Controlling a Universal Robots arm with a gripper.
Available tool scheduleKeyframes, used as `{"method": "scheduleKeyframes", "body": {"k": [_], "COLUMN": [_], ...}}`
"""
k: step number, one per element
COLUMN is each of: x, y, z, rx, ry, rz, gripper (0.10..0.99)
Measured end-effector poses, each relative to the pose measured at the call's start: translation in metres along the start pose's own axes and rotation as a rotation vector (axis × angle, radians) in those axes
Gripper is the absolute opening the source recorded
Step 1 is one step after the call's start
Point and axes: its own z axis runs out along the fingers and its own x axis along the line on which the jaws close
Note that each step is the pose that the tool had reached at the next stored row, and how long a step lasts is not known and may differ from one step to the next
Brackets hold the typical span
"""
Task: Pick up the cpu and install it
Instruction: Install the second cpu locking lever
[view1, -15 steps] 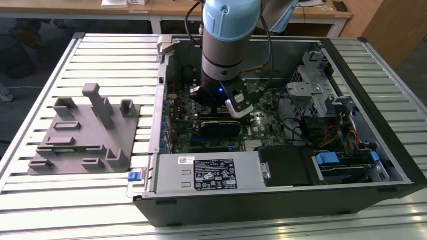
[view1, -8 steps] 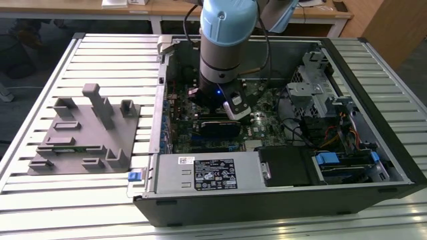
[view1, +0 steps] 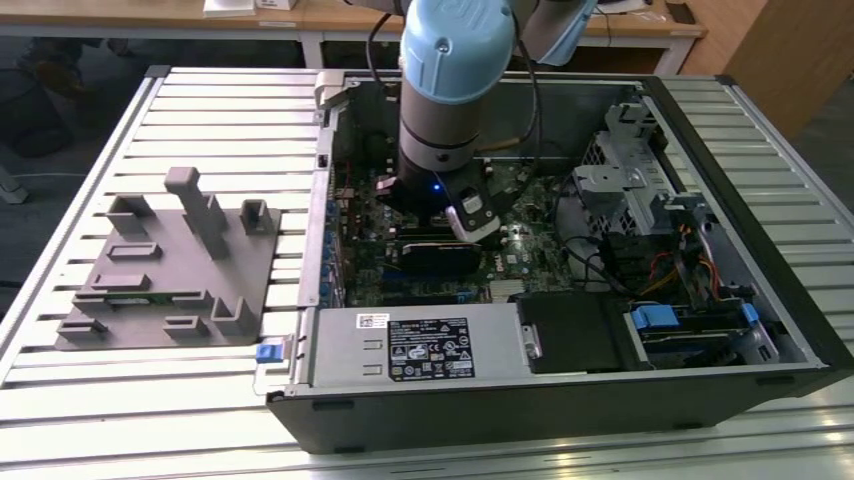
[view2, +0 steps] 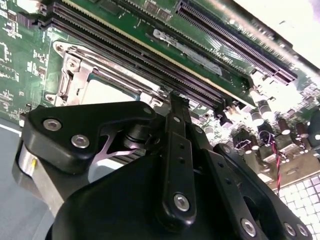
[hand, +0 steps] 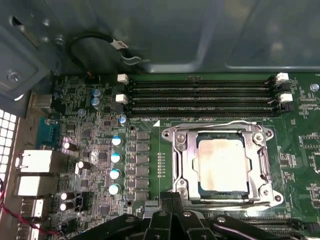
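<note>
A: What's out, big to small?
B: One slatted table (view1: 80, 150), one open case (view1: 561, 400) on it, one grey fixture (view1: 167, 270) at the exterior view's left, one board (hand: 90, 145) with several memory slots (hand: 200, 97).
A: And the cpu?
B: One cpu (hand: 222, 167), lying flat in the socket frame (hand: 177, 165).
A: The room?
B: Wooden desks behind.
A: The arm?
B: Arm (view1: 447, 90) plunges straight down into the case. Gripper (view2: 172, 107) just over the board, near the socket; it is shut on nothing.
</note>
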Motion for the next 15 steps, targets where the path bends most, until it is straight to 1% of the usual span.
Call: {"method": "scheduleKeyframes", "body": {"k": [4, 8, 10, 13, 14, 15], "x": [0.0012, 0.0020, 0.0021, 0.0026, 0.0028, 0.0030], "y": [-0.0004, -0.0010, -0.0014, -0.0014, -0.0014, -0.0014], "z": [0.0011, 0.0033, 0.0042, 0.0045, 0.0045, 0.0046], "rx": [-0.013, -0.020, -0.022, -0.023, -0.022, -0.019], "ry": [0.0003, 0.0005, 0.0006, 0.0005, 0.0006, 0.0004], "rz": [0.000, 0.000, 0.000, 0.000, 0.000, 0.000], "gripper": [0.106, 0.106, 0.106, 0.106, 0.106, 0.106]}}
